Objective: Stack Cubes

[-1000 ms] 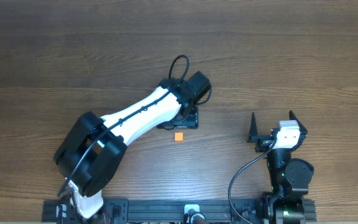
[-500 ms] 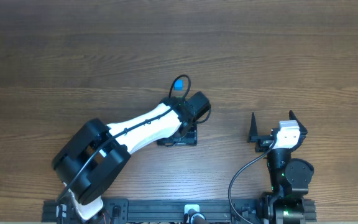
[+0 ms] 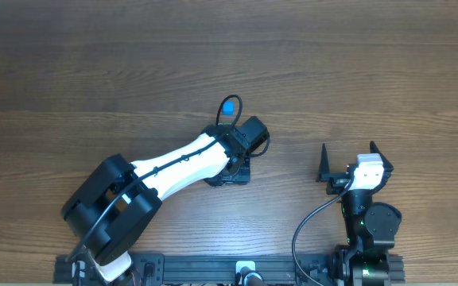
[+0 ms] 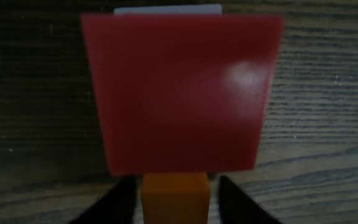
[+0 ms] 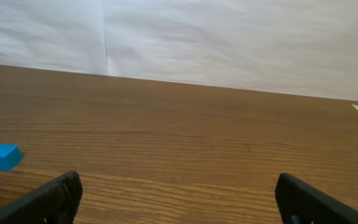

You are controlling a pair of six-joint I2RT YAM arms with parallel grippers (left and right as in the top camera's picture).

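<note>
The orange cube sits inside my left gripper, right beside the red cube; I cannot tell if it is squeezed yet. I should grip it square, then lift straight up without bumping red.

The table is brown wood with a fine straight grain and a low satin sheen. The red cube looks like smooth plastic, glossy enough to carry a soft highlight. The orange cube and blue cube look smooth and matt. The left arm wears a shiny white plastic shell.
</note>
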